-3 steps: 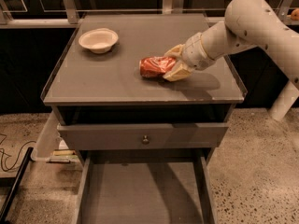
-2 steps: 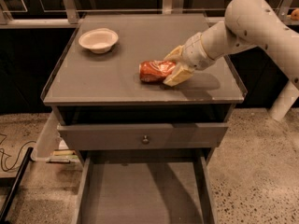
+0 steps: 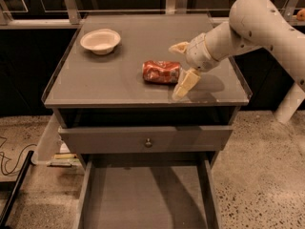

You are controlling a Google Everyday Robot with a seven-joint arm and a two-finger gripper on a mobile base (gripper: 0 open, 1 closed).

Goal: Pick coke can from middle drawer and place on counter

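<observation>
The red coke can [image 3: 161, 72] lies on its side on the grey counter [image 3: 119, 85], right of the middle. My gripper [image 3: 180, 68] is just right of the can with its fingers spread wide, one fingertip [image 3: 178, 47] behind and one fingertip [image 3: 181, 90] in front. The fingers do not hold the can. The middle drawer [image 3: 143, 202] is pulled out below, and its grey floor shows nothing on it.
A cream bowl [image 3: 100, 40] sits at the counter's back left. A shut drawer front with a round knob [image 3: 148, 142] is under the counter. The white arm [image 3: 252, 27] reaches in from the right. Cables [image 3: 9, 161] lie on the floor at left.
My gripper has opened and stayed nearly in place, letting go of the coke can. The can now lies free on the counter.
</observation>
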